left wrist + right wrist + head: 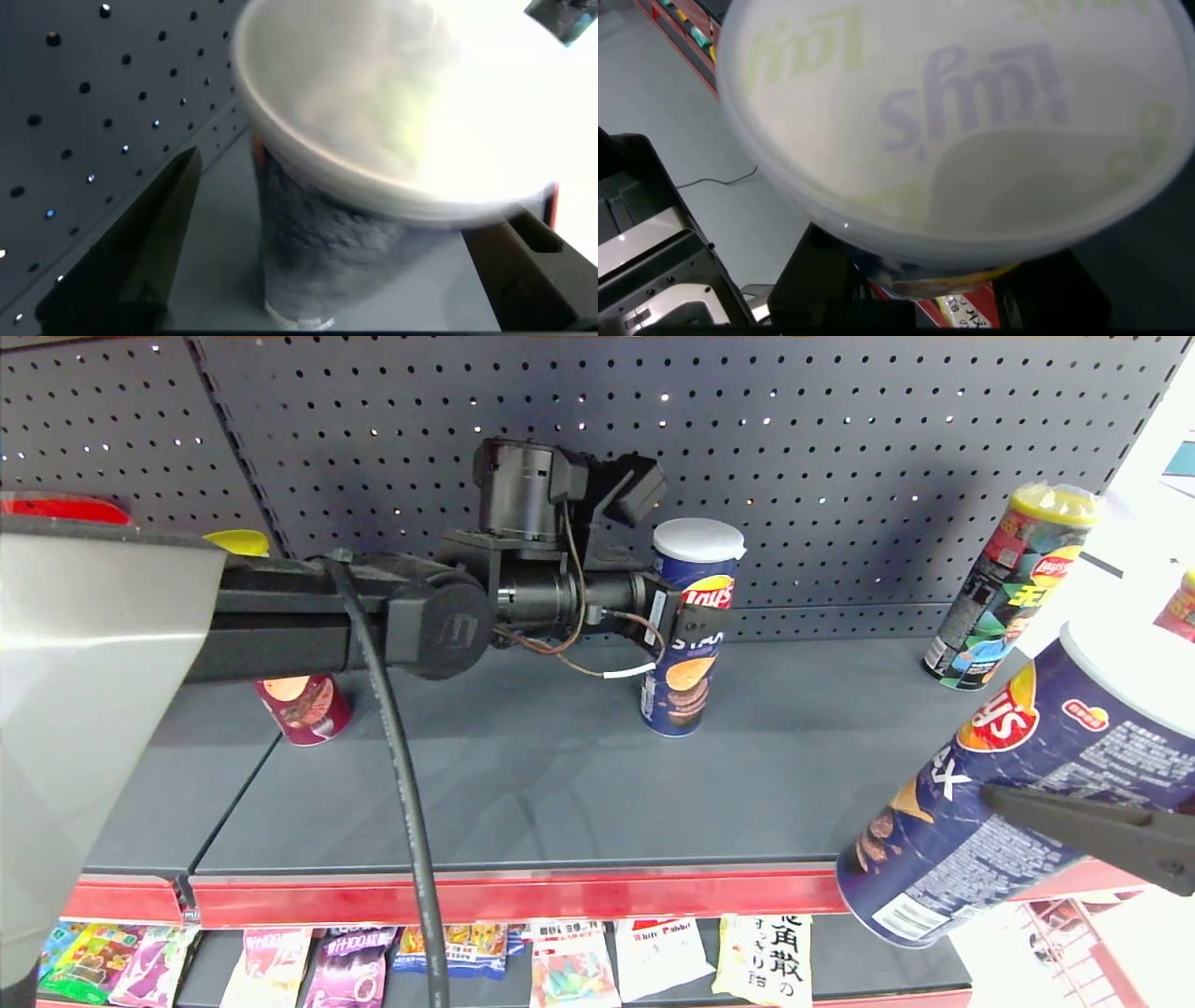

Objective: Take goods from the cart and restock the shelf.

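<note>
A blue chip can [689, 644] with a white lid stands upright on the grey shelf [523, 784], near the pegboard back. My left gripper [686, 611] is at its upper half; the wrist view has the fingers [140, 252] either side of the can [327, 243] with a gap, open. A second blue can [1008, 784] hangs tilted at the lower right, in front of the shelf's red edge, with my right gripper [1092, 831] shut on it. Its white lid [952, 112] faces the right wrist camera.
A dark red can [303, 707] stands at the shelf's left under my left arm. A green can with a yellow lid [1008, 588] leans at the back right. Open shelf floor lies between the cans. Snack bags [560, 971] hang on the shelf below.
</note>
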Controlling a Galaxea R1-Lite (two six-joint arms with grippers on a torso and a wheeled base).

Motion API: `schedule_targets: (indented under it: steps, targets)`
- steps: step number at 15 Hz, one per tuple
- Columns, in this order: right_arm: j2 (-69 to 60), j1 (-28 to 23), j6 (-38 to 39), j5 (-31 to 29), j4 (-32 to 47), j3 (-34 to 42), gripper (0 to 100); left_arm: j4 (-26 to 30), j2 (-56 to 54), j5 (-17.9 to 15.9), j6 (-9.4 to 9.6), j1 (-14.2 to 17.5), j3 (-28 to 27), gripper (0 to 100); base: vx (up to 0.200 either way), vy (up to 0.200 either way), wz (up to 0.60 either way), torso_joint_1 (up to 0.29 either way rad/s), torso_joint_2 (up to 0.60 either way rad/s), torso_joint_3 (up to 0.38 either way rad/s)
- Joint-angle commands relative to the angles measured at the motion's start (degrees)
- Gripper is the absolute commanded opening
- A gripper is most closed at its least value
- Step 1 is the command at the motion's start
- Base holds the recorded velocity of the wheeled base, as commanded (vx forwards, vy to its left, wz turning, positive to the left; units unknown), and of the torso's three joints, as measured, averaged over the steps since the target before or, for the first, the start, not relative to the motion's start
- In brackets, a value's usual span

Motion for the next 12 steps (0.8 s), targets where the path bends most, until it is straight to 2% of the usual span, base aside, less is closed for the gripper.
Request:
schedule_targets:
  steps: [1,3,4,10,12]
  targets:
    - [0.0,0.0,0.0,0.0,0.0,-0.1,0,-0.1,1.9,0.2,-0.03,-0.3,-2.5,100,0.0,0.0,0.0,0.0,0.0,0.0]
    - [0.0,0.0,0.0,0.0,0.0,-0.1,0,-0.1,3.0,0.4,-0.03,-0.3,-3.5,100,0.0,0.0,0.0,0.0,0.0,0.0]
    - [-0.1,-0.1,0.0,0.0,0.0,-0.1,0,-0.1,3.1,0.4,-0.03,-0.3,-3.6,0,0.0,0.0,0.0,0.0,0.0,0.0]
    - [-0.2,-0.1,0.0,0.0,0.1,0.2,0,-0.1,2.7,-0.2,-0.2,-0.9,-3.0,0,0.0,0.0,0.0,0.0,0.0,0.0]
    - [-0.2,-0.1,0.0,0.0,0.1,0.0,0,-0.1,0.2,-3.5,-0.2,-0.7,-1.3,0,0.0,0.0,0.0,0.0,0.0,0.0]
